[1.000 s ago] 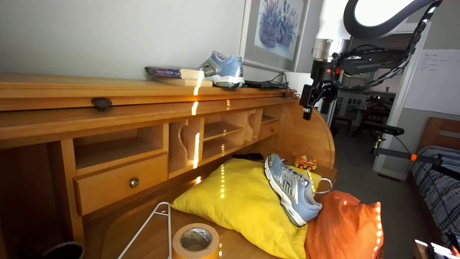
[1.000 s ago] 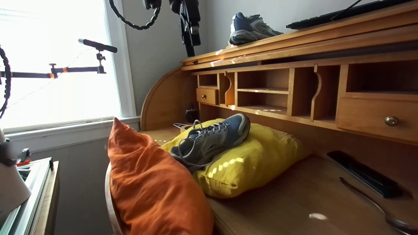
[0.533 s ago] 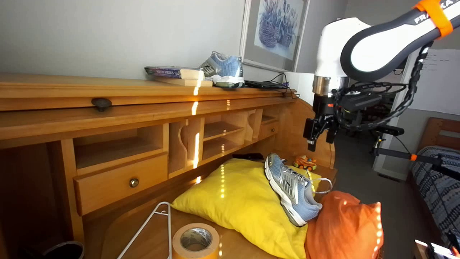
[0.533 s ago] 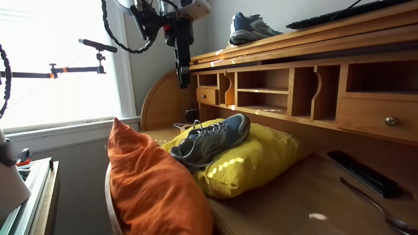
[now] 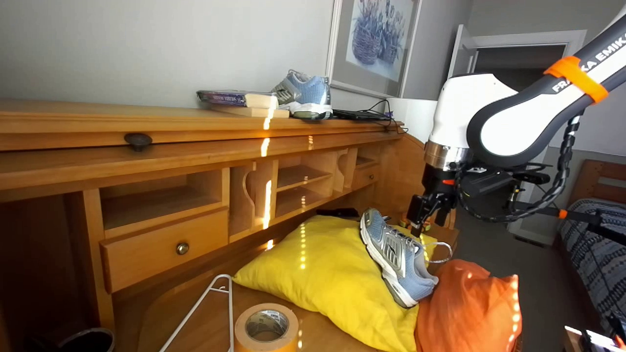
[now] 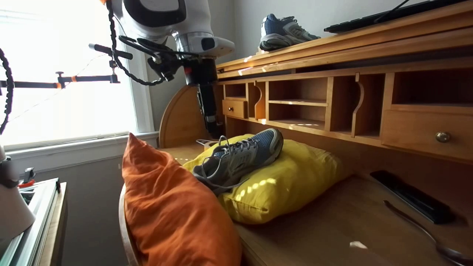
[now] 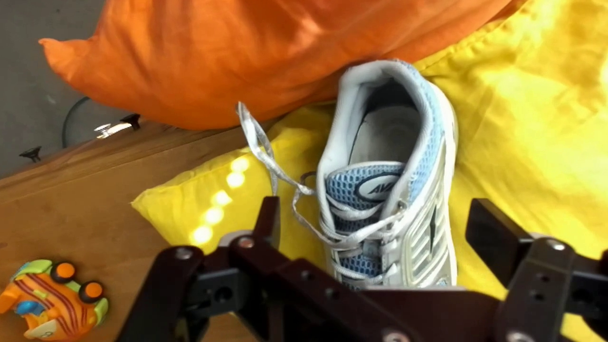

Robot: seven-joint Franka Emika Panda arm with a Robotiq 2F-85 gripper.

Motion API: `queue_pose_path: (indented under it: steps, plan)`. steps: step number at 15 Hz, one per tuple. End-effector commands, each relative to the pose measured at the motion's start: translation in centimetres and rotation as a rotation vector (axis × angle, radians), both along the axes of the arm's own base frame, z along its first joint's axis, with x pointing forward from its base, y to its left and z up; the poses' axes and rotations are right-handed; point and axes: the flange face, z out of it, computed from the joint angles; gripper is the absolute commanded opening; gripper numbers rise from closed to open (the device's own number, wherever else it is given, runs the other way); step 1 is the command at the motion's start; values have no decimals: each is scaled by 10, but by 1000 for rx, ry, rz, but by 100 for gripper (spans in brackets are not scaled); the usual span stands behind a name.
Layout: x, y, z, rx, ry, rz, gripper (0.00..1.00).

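Note gripper (image 7: 375, 223) across lower half of wrist view: jaws parted wide, released, with nothing in grasp. Find shoe (image 7: 380, 187) right of centre in same view, blue and grey, heel toward top of frame, laced midsection between the jaws as seen from above. Cannot tell contact. In both exterior views, see gripper pointing down, close above shoe.

See shoe resting tilted on yellow pillow (image 5: 313, 259), heel end just beside orange pillow (image 5: 469, 308) at lower right of an exterior view. In wrist view, note toy car (image 7: 57, 304) at lower left, on wood of desk (image 7: 85, 209).

In an exterior view, record tape roll (image 5: 266, 346) at bottom, left of centre, just beside hanger (image 5: 231, 313); also 2nd shoe (image 5: 313, 98) at upper centre, on top of desk, next to 2 stacked books (image 5: 234, 100). In an exterior view, log spoon (image 6: 454, 255) at lower right corner, near long black object (image 6: 412, 197); likewise keyboard (image 6: 414, 12) at upper right.
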Motion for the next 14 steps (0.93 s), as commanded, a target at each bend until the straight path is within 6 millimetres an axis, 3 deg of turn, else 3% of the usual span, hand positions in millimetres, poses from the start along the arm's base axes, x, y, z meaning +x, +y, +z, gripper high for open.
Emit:
queue_pose_path:
  steps: [1, 8, 14]
  plan:
    - [-7, 7, -24, 19, -9, -6, 100]
    - [-12, 14, -55, 16, -41, -30, 100]
    - [-8, 19, -69, -12, -89, -51, 100]
